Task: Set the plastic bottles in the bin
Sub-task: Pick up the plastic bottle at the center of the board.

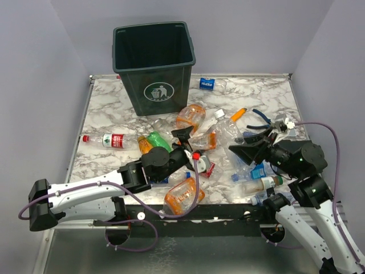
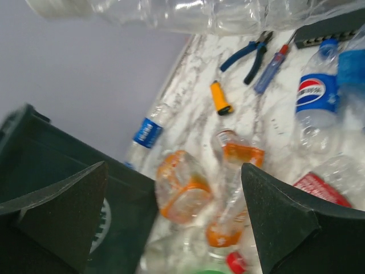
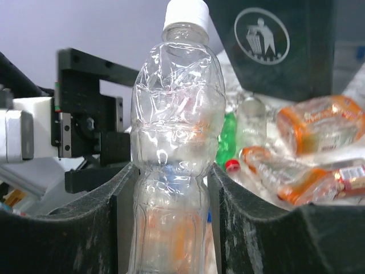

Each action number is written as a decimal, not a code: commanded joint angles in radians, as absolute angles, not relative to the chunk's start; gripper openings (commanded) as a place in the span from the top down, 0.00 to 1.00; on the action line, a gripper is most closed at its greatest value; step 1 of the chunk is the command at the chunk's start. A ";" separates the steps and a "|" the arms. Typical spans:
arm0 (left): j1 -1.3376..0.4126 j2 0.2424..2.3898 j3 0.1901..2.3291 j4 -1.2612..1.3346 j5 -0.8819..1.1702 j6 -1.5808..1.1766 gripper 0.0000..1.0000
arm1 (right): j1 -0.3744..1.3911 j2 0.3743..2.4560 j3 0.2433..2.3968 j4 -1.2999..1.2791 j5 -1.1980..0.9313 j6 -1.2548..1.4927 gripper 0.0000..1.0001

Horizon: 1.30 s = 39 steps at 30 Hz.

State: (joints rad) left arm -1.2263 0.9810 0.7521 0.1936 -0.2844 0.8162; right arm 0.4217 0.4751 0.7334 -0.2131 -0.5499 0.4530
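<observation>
Loose bottles (image 1: 191,117) crowd the bench (image 1: 108,108) before the bin (image 1: 154,63). Right wrist view shows the right gripper (image 3: 174,171) clamping a white-capped bottle (image 3: 177,114); left gripper (image 2: 174,182) gapes empty.

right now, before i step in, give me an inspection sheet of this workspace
surface: marble table, crowded in the middle
job's things: green bin upright at the far side; many bottles lying on the table outside it
clutter: blue-handled pliers, small orange cylinder
pincers: left pincer open, holding nothing; right pincer shut on a clear white-capped bottle
cables: purple cable on the left arm, second cable on the right arm
surroundings: plain pale walls
</observation>
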 commanded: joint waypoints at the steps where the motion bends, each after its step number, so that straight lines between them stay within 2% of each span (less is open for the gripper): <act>1: -1.226 1.005 0.830 0.108 -0.323 0.249 0.01 | 0.419 0.459 0.706 -0.058 -0.434 0.475 0.62; 5: -1.188 1.017 0.860 0.180 -0.237 -0.028 0.01 | 0.420 0.448 0.671 -0.012 -0.428 0.484 0.62; 9: -1.062 1.048 0.911 0.281 -0.075 -0.333 0.01 | 0.420 0.425 0.645 -0.008 -0.399 0.488 0.63; 12: -0.964 1.102 1.012 0.219 -0.098 -0.458 0.01 | 0.420 0.405 0.643 -0.010 -0.383 0.480 0.63; 15: -0.890 1.141 1.056 0.159 -0.155 -0.514 0.01 | 0.420 0.395 0.642 -0.030 -0.387 0.473 0.63; 20: -0.794 1.158 1.037 0.213 -0.147 -0.632 0.01 | 0.420 0.390 0.619 -0.032 -0.399 0.474 0.63; 29: -0.713 1.232 1.066 0.275 -0.103 -0.720 0.01 | 0.419 0.416 0.585 0.054 -0.467 0.505 0.62; 39: -0.656 1.336 1.080 0.520 0.246 -0.926 0.01 | 0.420 0.415 0.566 0.059 -0.433 0.510 0.62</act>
